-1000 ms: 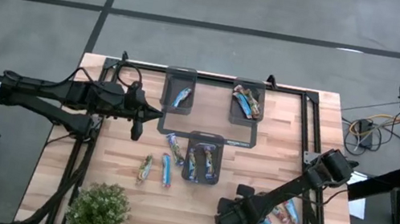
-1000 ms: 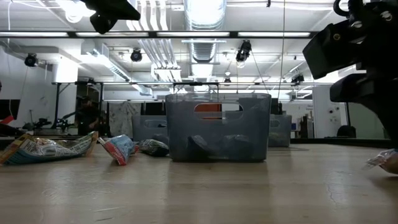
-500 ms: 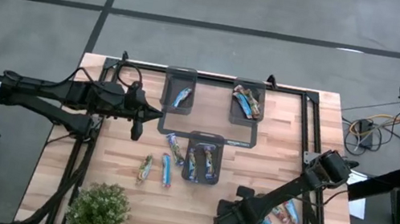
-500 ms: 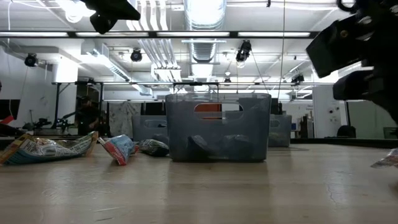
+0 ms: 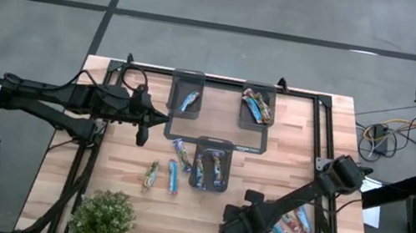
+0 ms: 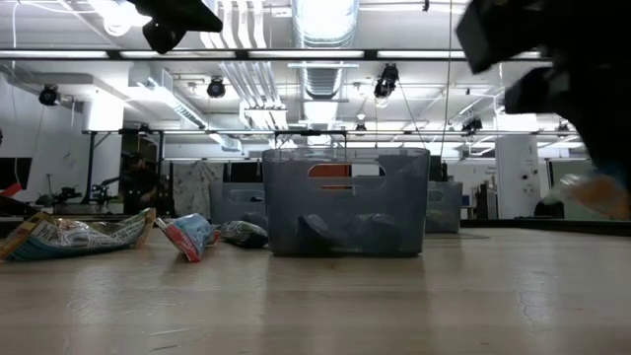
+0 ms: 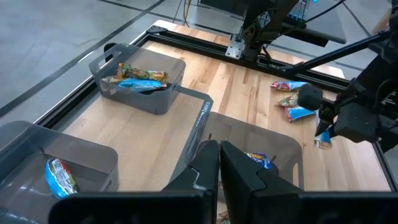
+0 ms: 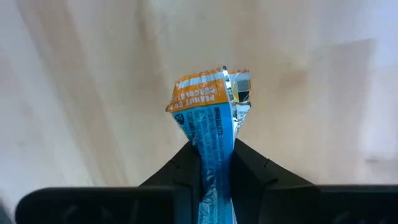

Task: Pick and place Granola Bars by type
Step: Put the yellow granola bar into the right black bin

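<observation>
My right gripper [image 8: 216, 149] is near the table's front right, pointing down and shut on a light-blue granola bar with an orange end [image 8: 208, 99]. The low view shows that bar [image 6: 596, 192] blurred above the tabletop. My left gripper [image 7: 219, 155] is shut and empty, hovering left of the far-left tray [image 5: 187, 96]. That tray, the far-right tray [image 5: 258, 106] and the middle tray [image 5: 212, 164] each hold bars. Loose bars lie flat left of the middle tray [image 5: 172, 177] and by my right arm [image 5: 293, 222]. My right gripper pinches the bar's blue wrapper [image 8: 215, 144] between its two fingers, just behind the orange end. The fingers come from above, pointing down, and the wrapper narrows where they meet it. The orange end [image 8: 202, 93] sticks out below the fingertips, lifted clear of the table.
A potted plant [image 5: 102, 217] stands at the front left corner. A black metal frame [image 5: 319, 135] runs around the tabletop. In the low view the middle tray [image 6: 345, 202] stands centre, with loose bars [image 6: 74, 235] to its left. Bare wood lies in front of it.
My right gripper has risen from the tabletop with the bar in its fingers. The bar, which lay at table level, now hangs clear of the wood.
</observation>
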Controlling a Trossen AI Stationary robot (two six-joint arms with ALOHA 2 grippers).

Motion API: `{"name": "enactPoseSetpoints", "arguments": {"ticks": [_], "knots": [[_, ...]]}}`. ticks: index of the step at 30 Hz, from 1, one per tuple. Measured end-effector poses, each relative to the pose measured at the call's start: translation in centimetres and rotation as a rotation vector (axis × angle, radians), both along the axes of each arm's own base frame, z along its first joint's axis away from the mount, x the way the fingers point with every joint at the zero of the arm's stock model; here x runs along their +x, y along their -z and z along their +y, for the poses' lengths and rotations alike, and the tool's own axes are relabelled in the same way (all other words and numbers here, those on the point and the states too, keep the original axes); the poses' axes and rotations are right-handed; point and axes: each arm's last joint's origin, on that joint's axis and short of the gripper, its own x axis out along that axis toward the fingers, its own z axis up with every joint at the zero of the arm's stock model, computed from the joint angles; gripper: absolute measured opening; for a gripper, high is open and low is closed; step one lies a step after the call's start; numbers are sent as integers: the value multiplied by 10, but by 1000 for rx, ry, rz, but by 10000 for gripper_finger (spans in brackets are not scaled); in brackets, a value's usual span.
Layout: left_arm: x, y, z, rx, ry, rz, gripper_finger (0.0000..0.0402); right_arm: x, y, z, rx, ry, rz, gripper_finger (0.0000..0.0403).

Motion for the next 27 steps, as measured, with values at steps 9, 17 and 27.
{"name": "enactPoseSetpoints", "arguments": {"ticks": [9,17,27], "knots": [[0,0,0,0,0,0,0,20,-35,-19,-19,29,-78,52],[0,0,0,-2,0,-1,0,29,-70,-65,-22,144,-182,52],[0,0,0,-9,-1,-3,0,30,-112,-155,-26,271,-279,52]]}}
